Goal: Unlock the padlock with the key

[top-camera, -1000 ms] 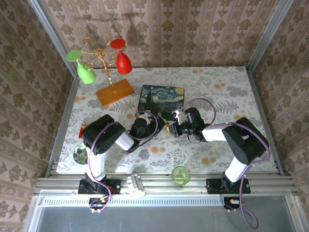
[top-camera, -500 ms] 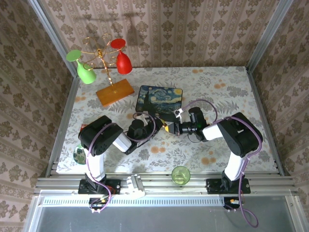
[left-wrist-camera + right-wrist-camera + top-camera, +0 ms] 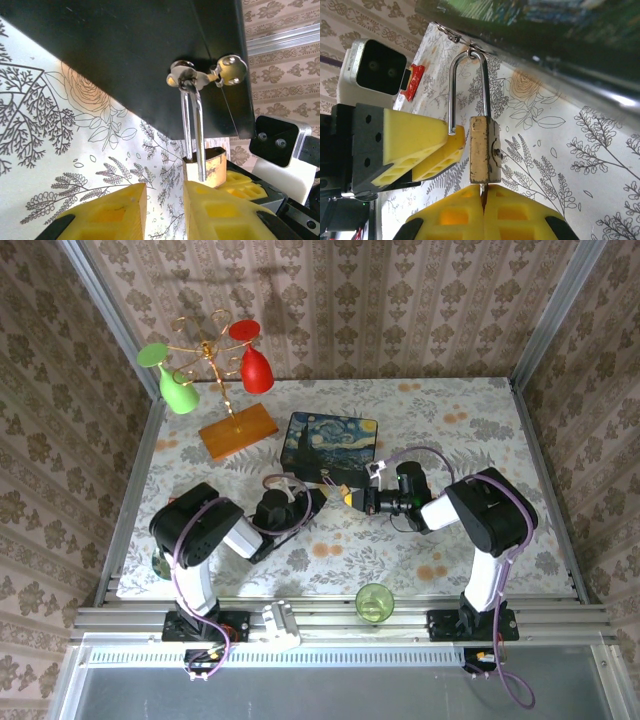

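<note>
The brass padlock [image 3: 485, 150] hangs by its silver shackle [image 3: 467, 85] from the latch ring of the dark starry-night box [image 3: 330, 440]. One shackle leg stands free of the body. My right gripper [image 3: 483, 197] is shut on the key [image 3: 482, 188], a thin sliver entering the padlock's underside. In the left wrist view my left gripper [image 3: 165, 202] is open with only tablecloth in its gap. There the padlock [image 3: 207, 162] sits just beyond its right finger [image 3: 220, 210]. From above, the left gripper [image 3: 316, 496] and right gripper [image 3: 352, 499] face each other in front of the box.
A gold rack with green and red glasses [image 3: 205, 360] stands on a wooden base [image 3: 238, 430] at the back left. A green cup [image 3: 374, 602] sits at the near edge. A round green object [image 3: 163, 560] lies by the left arm's base.
My left arm has drawn back to the left, taking its gripper a little away from the padlock. The right arm has folded closer, its gripper staying at the padlock.
</note>
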You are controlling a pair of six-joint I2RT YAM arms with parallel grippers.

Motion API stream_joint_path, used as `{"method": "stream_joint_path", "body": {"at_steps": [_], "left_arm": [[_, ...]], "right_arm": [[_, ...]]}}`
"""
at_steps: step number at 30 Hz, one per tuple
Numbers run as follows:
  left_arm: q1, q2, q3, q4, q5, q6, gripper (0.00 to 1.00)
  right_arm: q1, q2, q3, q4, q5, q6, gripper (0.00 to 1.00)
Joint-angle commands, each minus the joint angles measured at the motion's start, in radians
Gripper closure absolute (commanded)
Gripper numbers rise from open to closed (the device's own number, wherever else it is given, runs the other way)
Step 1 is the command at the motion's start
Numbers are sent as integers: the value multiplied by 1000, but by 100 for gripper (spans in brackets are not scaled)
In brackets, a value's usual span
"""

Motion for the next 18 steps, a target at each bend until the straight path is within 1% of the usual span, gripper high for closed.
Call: {"method": "stream_joint_path", "body": {"at_steps": [1, 4, 6, 8, 11, 13, 15, 16, 18], "left_arm": [[8, -33, 1, -57, -15, 66, 74], [7, -54, 22, -128, -14, 110, 74], [6, -77, 33, -173, -17, 139, 74], [6, -121, 42, -243, -33, 182, 74], [7, -202, 64, -378, -58, 264, 72], [6, -253, 87, -468, -76, 321, 69], [9, -287, 102, -523, -89, 355, 67], [12, -298, 104, -533, -87, 368, 67], [18, -319, 114, -565, -86, 386, 66]], "right_arm": [[-6, 31, 1, 8, -14, 48, 96], [-1, 33, -8, 15, -10, 68, 93], [6, 30, -3, -44, 16, 61, 87], [26, 12, 3, -141, 88, 25, 86], [77, -6, 45, -345, 209, -54, 85], [87, 14, 59, -361, 214, -53, 85], [81, 41, 71, -353, 211, -34, 84], [78, 48, 78, -355, 207, -30, 81], [79, 38, 70, -349, 220, -30, 73]]}}
